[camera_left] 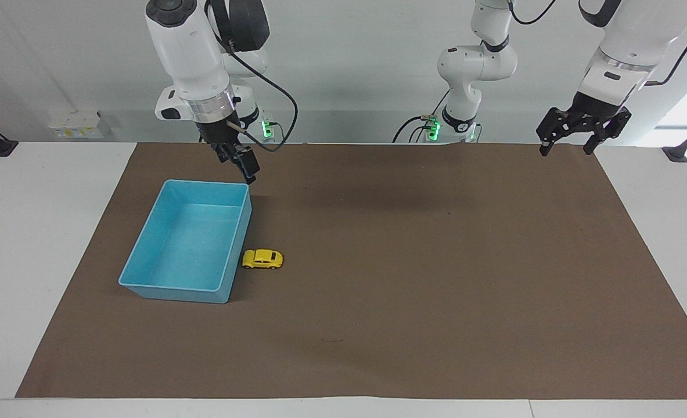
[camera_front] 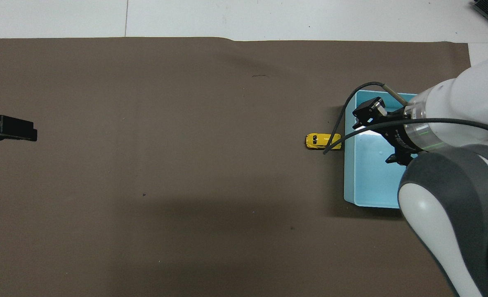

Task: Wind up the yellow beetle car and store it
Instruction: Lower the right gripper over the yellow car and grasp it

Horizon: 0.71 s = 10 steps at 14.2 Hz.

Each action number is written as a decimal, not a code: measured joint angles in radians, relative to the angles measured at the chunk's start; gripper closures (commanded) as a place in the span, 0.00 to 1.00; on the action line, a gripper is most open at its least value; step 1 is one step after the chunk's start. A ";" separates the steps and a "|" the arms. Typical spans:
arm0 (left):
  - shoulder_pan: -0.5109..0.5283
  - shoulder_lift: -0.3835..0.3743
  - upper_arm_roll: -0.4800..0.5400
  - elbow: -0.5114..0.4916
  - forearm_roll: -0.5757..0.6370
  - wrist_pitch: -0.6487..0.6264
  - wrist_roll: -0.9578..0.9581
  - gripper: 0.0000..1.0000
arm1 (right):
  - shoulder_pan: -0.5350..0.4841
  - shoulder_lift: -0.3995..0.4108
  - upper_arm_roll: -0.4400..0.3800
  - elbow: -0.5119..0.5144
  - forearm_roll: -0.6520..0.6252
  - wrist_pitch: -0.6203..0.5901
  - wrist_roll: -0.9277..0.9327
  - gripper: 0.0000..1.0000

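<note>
White tabletop (camera_left: 41, 232) was recorded, largely covered by a brown mat (camera_left: 413, 278) spread from one arm's end to the other; a pale wall (camera_left: 349, 69) was noted at the robots' end; one light-blue bin (camera_left: 146, 255), rectangular and open-topped, was set on the mat toward the right arm's end; its interior was seen bare; one yellow beetle car (camera_left: 262, 259), small, with dark windows, was placed on the mat on its wheels, just beside the bin's long wall, outside the bin, on the side toward the left arm's end; contact between car and wall could not be told; right gripper (camera_left: 240, 164) was held in the air over the middle of the bin's side by the car, fingers spread and nothing grasped, a black cable (camera_front: 343, 119) being looped from its wrist across the car in the overhead view; left gripper (camera_left: 572, 139) was held raised over the mat's edge at the left arm's end, well apart from car and bin, fingers spread and nothing grasped
</note>
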 measured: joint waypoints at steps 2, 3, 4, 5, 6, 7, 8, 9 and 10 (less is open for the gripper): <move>0.000 -0.003 0.004 0.008 0.000 0.000 0.000 0.00 | 0.000 0.000 0.000 -0.001 0.000 0.003 0.090 0.00; 0.000 -0.004 0.005 0.011 0.000 0.000 0.000 0.00 | 0.000 0.000 0.000 -0.003 0.001 0.007 0.127 0.00; 0.000 -0.005 0.005 0.012 0.000 0.000 0.000 0.00 | 0.000 0.000 0.000 -0.005 0.001 0.012 0.164 0.00; 0.000 -0.005 0.006 0.012 0.000 0.000 0.000 0.00 | 0.000 0.001 0.000 -0.007 0.002 0.013 0.208 0.00; 0.000 -0.005 0.006 0.012 0.000 -0.001 0.000 0.00 | 0.000 0.004 0.000 -0.009 0.002 0.013 0.258 0.00; 0.000 -0.005 0.006 0.012 0.000 -0.001 0.000 0.00 | 0.000 0.010 0.000 -0.010 0.004 0.016 0.309 0.00; 0.000 -0.005 0.006 0.012 0.000 -0.001 0.000 0.00 | 0.000 0.019 0.000 -0.011 0.007 0.023 0.364 0.00; 0.000 -0.005 0.007 0.012 0.000 -0.002 0.000 0.00 | 0.000 0.031 0.000 -0.012 0.012 0.032 0.414 0.00; 0.000 -0.005 0.009 0.012 0.000 -0.002 0.000 0.00 | 0.000 0.043 0.000 -0.013 0.015 0.040 0.453 0.00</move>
